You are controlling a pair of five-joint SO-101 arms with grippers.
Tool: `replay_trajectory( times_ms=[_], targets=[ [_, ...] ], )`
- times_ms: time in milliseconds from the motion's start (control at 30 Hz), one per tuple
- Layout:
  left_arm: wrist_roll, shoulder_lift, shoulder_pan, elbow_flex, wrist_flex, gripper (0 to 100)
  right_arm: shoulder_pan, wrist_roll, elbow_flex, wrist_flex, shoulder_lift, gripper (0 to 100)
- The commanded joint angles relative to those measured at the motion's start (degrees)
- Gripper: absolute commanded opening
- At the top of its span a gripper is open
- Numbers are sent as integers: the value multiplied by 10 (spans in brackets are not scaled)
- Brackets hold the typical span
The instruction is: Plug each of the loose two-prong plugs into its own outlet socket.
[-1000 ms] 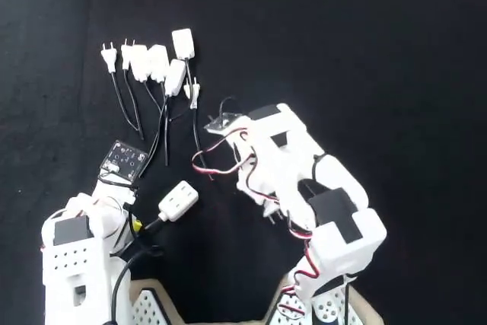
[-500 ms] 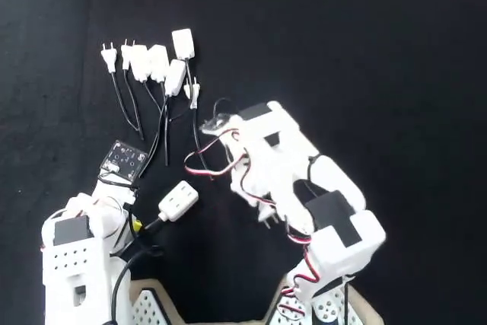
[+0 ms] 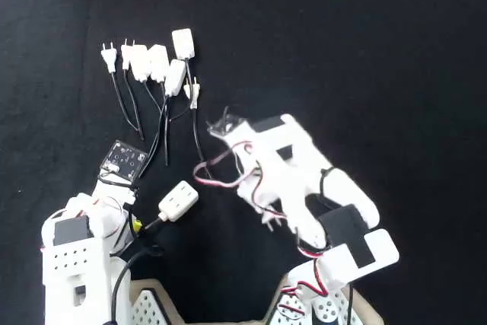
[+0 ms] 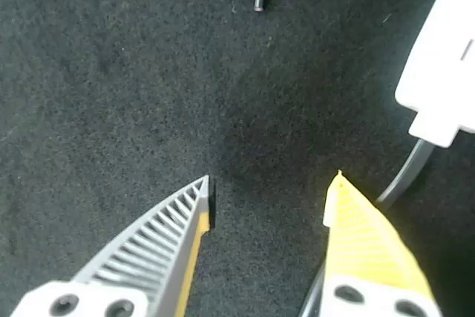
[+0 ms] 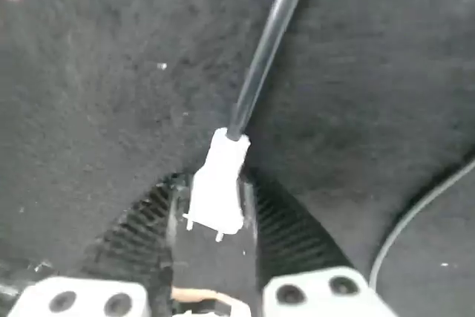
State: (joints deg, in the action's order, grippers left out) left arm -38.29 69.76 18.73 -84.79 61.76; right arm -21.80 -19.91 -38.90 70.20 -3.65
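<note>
Eased toward 3 o'clock since half a second ago, the right gripper (image 5: 211, 183) clenches a small white plastic two-prong plug (image 5: 217, 194) on black cord near the black table's (image 3: 396, 51) centre. At 7 o'clock, the left gripper (image 4: 272, 177) gapes beside a white rectangular outlet socket (image 4: 445, 50).

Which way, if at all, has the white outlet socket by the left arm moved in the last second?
No. The outlet socket lies at the same spot and angle in the high view, just as far from the cluster of plugs as before.
</note>
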Motion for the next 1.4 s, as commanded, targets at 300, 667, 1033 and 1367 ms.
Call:
replay_trajectory(
  times_ms=[300, 667, 1033, 1367],
  targets=[
    [-4, 4, -7, 4, 4, 252, -6, -17, -21, 11, 29, 325],
    [-4, 4, -7, 4, 4, 252, 22, -22, 18, 51, 47, 326],
    [-4, 4, -7, 4, 4, 252, 38, -57, -5, 61, 131, 325],
    [-4, 4, -7, 4, 4, 252, -25, 5, -126, -120, 75, 309]
  ],
)
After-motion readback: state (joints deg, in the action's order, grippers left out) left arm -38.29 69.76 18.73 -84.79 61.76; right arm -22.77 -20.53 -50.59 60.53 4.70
